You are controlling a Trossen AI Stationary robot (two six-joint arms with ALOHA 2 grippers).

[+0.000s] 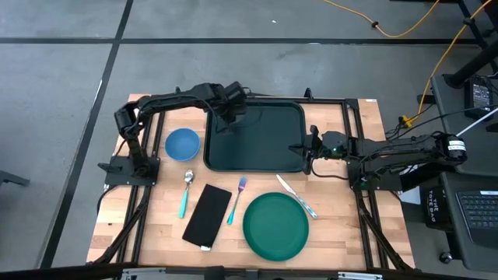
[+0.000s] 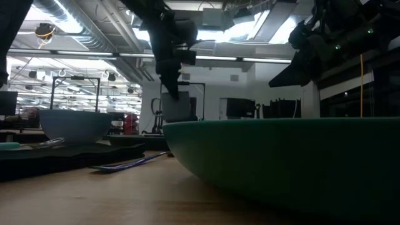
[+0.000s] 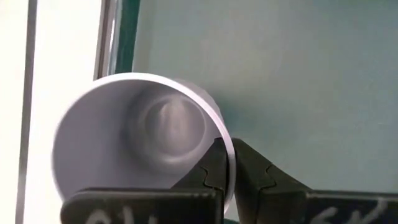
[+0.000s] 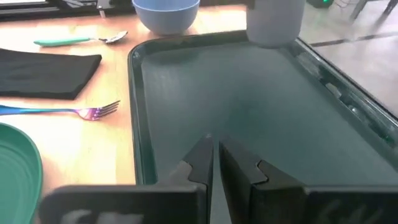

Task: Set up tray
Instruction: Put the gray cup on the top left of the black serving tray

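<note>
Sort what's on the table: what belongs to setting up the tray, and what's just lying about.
In the job:
tray, right claw shut and empty above it
cup, left claw shut on its rim, over the tray

Lying about for now:
bowl
spoon
fork
knife
plate
black rectangle

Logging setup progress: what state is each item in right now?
White plastic cup: held over the tray, rim pinched by left pincer.
Dark green rectangular plastic tray: on table, gripped by neither pincer.
Round green plate: empty.
Blue bowl: upright.
</note>
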